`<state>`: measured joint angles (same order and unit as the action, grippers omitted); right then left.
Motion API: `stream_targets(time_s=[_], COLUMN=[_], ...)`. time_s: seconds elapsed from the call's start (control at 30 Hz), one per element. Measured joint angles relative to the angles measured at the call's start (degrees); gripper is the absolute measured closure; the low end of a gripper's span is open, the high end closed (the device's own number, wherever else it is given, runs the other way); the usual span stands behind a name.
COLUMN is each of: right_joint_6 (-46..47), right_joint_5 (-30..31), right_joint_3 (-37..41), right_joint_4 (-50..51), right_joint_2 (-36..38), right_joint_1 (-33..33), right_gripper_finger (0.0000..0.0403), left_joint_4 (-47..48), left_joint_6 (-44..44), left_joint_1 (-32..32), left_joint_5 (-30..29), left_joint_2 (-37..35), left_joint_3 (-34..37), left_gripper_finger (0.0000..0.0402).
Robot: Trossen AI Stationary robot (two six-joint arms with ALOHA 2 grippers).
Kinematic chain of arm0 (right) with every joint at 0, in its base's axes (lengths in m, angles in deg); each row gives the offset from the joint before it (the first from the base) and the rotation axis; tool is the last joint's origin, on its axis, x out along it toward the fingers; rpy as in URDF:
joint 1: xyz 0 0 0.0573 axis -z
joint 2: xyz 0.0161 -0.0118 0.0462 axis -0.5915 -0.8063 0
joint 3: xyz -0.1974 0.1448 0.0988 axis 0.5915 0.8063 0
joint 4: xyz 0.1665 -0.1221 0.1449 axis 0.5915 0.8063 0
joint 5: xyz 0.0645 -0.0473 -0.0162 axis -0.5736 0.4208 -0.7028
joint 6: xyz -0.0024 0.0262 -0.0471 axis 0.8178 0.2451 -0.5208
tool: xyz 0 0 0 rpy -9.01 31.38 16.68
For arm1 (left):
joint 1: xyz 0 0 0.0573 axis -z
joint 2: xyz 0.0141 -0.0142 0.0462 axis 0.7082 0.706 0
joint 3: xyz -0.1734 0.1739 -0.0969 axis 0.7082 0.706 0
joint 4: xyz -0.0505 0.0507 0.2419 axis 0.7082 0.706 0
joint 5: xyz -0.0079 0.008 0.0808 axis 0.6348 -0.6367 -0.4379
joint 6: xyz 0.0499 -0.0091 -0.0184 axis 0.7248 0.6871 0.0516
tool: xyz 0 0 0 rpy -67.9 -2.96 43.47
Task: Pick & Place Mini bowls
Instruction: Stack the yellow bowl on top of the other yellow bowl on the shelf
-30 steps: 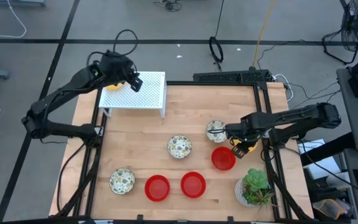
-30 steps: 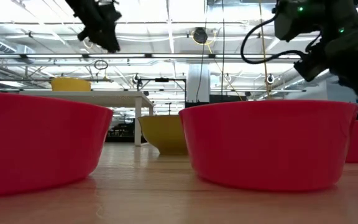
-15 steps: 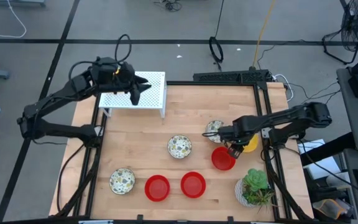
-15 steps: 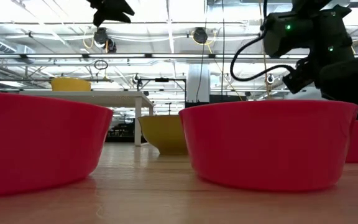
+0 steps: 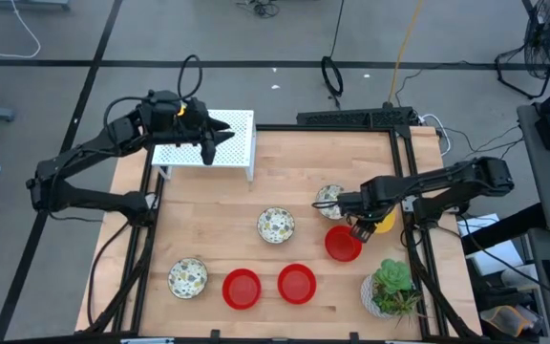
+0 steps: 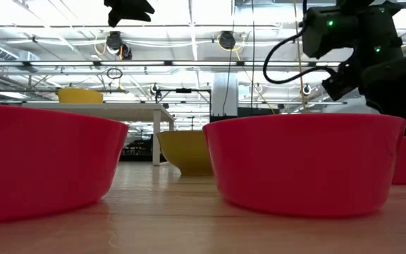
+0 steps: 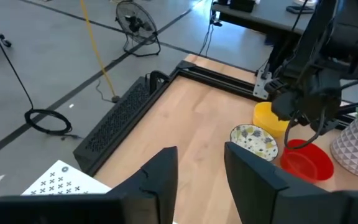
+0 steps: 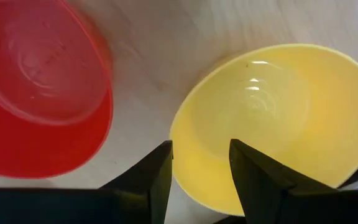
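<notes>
Wooden tabletop carries: white perforated rack at the far left corner; three floral bowls, two mid-table, one near the front left; three red bowls, two along the front edge, one right; yellow bowl just beside that; potted plant at the front right corner.

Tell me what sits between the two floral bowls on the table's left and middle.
Nothing: in the high view, bare wood separates the left floral bowl from the middle floral bowl.
</notes>
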<state>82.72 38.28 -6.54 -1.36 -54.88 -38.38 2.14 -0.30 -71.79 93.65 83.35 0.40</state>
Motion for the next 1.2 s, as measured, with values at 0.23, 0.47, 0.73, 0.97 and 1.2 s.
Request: stream_targets(time_s=[0.23, 0.47, 0.73, 0.97, 1.2], right_joint_6=[0.7, 0.7, 1.1, 2.5, -1.6], right_joint_5=[0.1, 0.1, 0.2, 0.2, -1.6], right_joint_3=[0.0, 0.0, 6.0, 8.9, 8.8], right_joint_4=[-1.5, -5.1, -10.8, -13.7, -13.6], right_joint_2=[1.4, 1.4, 1.4, 1.4, 1.5], right_joint_1=[0.0, 0.0, 0.0, 0.0, 0.0], right_gripper_finger=[0.0257, 0.0257, 0.0257, 0.0299, 0.0394], left_joint_4=[0.0, 0.6, 0.6, 0.6, 0.6], left_joint_6=[0.0, 0.0, 0.8, 0.9, 6.7], left_joint_1=[0.0, 0.0, 0.0, 0.0, 0.7], left_joint_5=[0.0, 0.0, 0.0, 0.0, 0.9], left_joint_2=[0.0, 0.0, 0.0, 0.0, 0.2], left_joint_3=[0.0, 0.0, 0.0, 0.0, 0.0], left_gripper_finger=[0.0257, 0.0256, 0.0256, 0.0256, 0.0256])
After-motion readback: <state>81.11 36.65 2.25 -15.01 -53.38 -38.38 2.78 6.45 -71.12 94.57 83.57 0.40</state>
